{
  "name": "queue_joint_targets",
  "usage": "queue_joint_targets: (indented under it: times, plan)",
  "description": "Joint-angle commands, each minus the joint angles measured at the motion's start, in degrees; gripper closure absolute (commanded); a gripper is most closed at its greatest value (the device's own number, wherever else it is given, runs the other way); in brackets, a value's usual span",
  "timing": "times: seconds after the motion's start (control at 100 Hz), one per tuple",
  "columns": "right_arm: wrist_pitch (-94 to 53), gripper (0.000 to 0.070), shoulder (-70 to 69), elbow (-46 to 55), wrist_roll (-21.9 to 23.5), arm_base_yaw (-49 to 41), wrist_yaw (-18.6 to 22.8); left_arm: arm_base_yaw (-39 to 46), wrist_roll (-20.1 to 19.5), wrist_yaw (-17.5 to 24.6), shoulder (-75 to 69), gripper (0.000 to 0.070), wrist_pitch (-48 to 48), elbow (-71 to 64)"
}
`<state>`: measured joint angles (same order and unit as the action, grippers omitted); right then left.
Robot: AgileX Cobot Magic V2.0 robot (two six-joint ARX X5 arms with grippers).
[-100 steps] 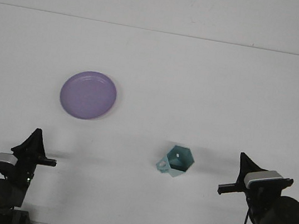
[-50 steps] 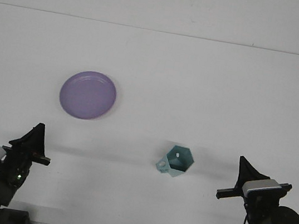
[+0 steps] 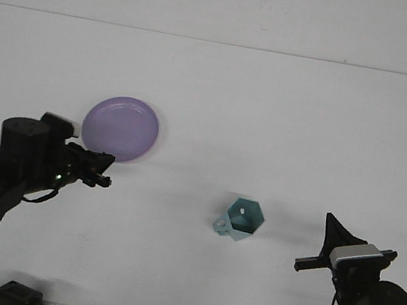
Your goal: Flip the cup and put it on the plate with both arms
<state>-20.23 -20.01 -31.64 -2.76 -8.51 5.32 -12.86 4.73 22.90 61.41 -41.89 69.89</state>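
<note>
I am seeing the small teal faceted plastic cup [image 3: 241,219] lying on the white desk [image 3: 271,109] at lower centre-right of the frame, well apart from both hands. The round purple plastic plate [image 3: 120,129] is sitting at centre-left. My left hand [image 3: 98,169] is hovering just below the plate's lower edge, pointing right; my right hand [image 3: 334,245] is waiting at lower right. Both hands are shut or nearly so.

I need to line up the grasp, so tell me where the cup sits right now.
In the front view, the cup lies on the white table right of centre, below and to the right of the purple plate, nearer the right gripper than the left gripper.
</note>
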Motion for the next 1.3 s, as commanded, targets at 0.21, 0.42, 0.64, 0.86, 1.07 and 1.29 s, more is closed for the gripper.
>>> queue_joint_targets:
  times: [0.21,0.42,0.64,0.86,1.07,1.29]
  plan:
    - [0.07,0.0700,-0.28,-0.15,-0.04,0.00,-0.22,-10.67,-4.07,0.50,18.56,0.0419,-7.32,13.53]
    - [0.00,0.0700,-0.28,-0.15,-0.07,0.00,-0.22,-19.65,-4.13,0.50,29.88,0.0329,-8.24,20.57]
    - [-0.02,0.0700,-0.28,-0.15,-0.07,0.00,-0.20,-26.71,-4.11,-2.84,40.85,0.0234,-9.77,28.96]
    - [0.00,0.0700,-0.28,-0.15,-0.04,0.00,-0.20,-30.69,-4.11,-3.58,50.03,0.0236,-12.41,38.66]
    - [0.00,0.0700,-0.28,-0.15,-0.04,0.00,-0.20,-32.98,-4.13,-3.85,56.08,0.0236,-14.10,44.28]
    - [0.00,0.0700,-0.28,-0.15,-0.04,0.00,-0.20,-34.34,-4.35,-3.87,60.33,0.0236,-13.84,44.46]
